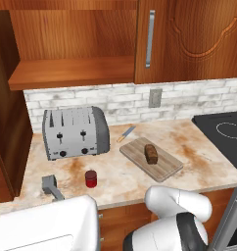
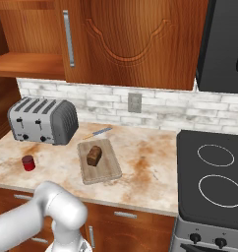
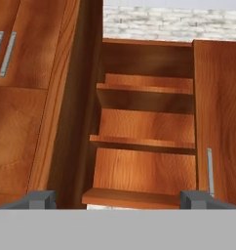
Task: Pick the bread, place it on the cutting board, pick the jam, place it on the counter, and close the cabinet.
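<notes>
The dark brown bread (image 1: 151, 153) (image 2: 94, 155) lies on the light wooden cutting board (image 1: 164, 169) (image 2: 105, 172) on the counter (image 1: 199, 152) (image 2: 145, 162). The red jam (image 1: 91, 178) (image 2: 28, 163) stands upright on the counter in front of the toaster. The cabinet (image 1: 71, 68) (image 3: 144, 127) has its left side open, with bare shelves showing; its right door (image 1: 189, 39) (image 2: 135, 44) is shut. My gripper (image 3: 117, 200) is open with nothing between its fingers, and it points up into the open cabinet. One grey finger (image 1: 51, 186) shows low at the left, beside the jam.
A silver toaster (image 1: 75, 132) (image 2: 42, 120) stands at the back left. A knife (image 1: 126, 133) (image 2: 97, 132) lies by the brick wall. A black stovetop (image 1: 225, 137) (image 2: 214, 172) is on the right. The side of a tall cabinet stands at the far left.
</notes>
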{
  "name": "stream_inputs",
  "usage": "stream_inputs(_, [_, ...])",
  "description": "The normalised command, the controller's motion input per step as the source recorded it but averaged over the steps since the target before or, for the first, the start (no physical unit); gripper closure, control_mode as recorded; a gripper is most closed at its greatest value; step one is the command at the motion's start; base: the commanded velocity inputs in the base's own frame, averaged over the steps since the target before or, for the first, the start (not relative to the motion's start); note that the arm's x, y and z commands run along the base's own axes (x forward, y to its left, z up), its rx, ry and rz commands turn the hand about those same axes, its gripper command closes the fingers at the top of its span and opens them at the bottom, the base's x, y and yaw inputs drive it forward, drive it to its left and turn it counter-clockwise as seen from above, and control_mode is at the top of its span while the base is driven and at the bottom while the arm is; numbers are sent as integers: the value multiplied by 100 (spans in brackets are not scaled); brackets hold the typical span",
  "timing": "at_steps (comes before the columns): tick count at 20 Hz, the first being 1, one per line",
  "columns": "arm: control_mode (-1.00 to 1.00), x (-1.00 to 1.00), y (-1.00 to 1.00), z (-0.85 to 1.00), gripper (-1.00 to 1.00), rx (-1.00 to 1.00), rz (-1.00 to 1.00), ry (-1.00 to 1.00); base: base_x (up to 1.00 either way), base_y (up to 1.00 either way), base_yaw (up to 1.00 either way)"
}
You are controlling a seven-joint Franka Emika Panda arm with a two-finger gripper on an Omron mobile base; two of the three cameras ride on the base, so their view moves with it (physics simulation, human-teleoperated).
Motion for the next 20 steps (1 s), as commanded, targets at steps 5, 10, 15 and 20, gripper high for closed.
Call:
stream_inputs(5, [-100, -27, 25, 0, -100, 0, 0, 7, 0, 0, 0])
stream_inputs(10, [-100, -20, 27, 0, -100, 0, 0, 8, 0, 0, 0])
stream_inputs(15, [-100, -19, 26, 0, -100, 0, 0, 9, 0, 0, 0])
stream_inputs(20, [-100, -15, 23, 0, -100, 0, 0, 7, 0, 0, 0])
